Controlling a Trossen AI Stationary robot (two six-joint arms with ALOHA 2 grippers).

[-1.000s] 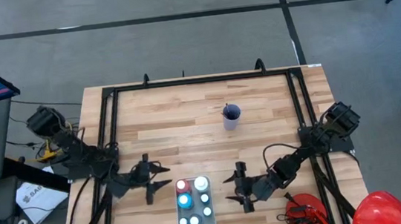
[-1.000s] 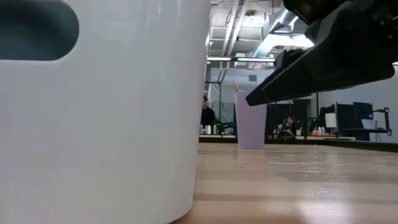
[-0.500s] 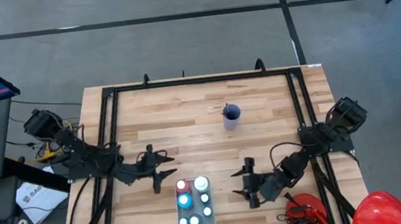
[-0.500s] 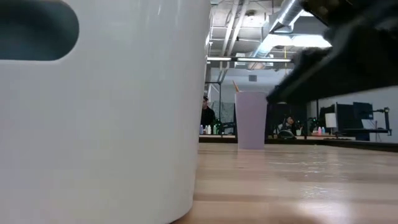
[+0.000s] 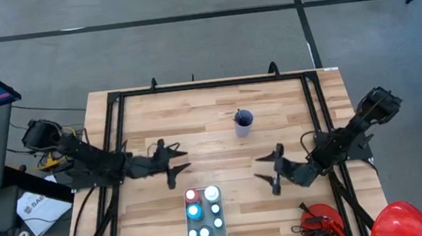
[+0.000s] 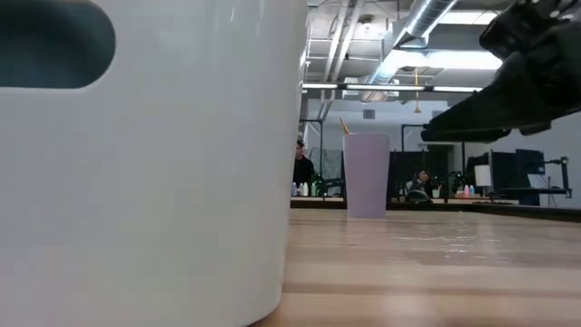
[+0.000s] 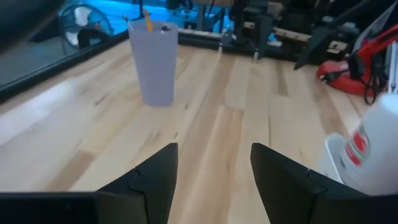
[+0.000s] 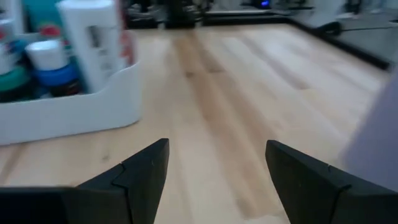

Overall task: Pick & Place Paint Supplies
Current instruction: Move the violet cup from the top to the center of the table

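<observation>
A white caddy (image 5: 206, 230) near the table's near edge holds several paint bottles (image 5: 196, 211) with white caps, standing upright; the right wrist view shows them (image 8: 46, 62) from the side. A lavender cup (image 5: 244, 124) with thin brushes sticking out of it stands toward the far edge. My left gripper (image 5: 179, 168) hovers open just beyond the caddy's far left corner, pointing toward the cup (image 7: 153, 62). My right gripper (image 5: 262, 169) hovers open to the right of the caddy (image 8: 74, 112). In the low view the caddy wall (image 6: 154, 182) fills the left side.
A red clamp-like tool (image 5: 320, 225) and a big red helmet (image 5: 401, 220) lie at the near right corner. Black frame rails (image 5: 115, 136) run along the table's left, right and far sides. Bare wood lies between cup and caddy. People sit far behind the table (image 6: 302, 168).
My left gripper has moved toward the far edge and to the right, from beside the caddy's left side to beyond its far left corner. My right gripper has drawn away from the caddy, to the right and toward the far edge. Both have stayed open.
</observation>
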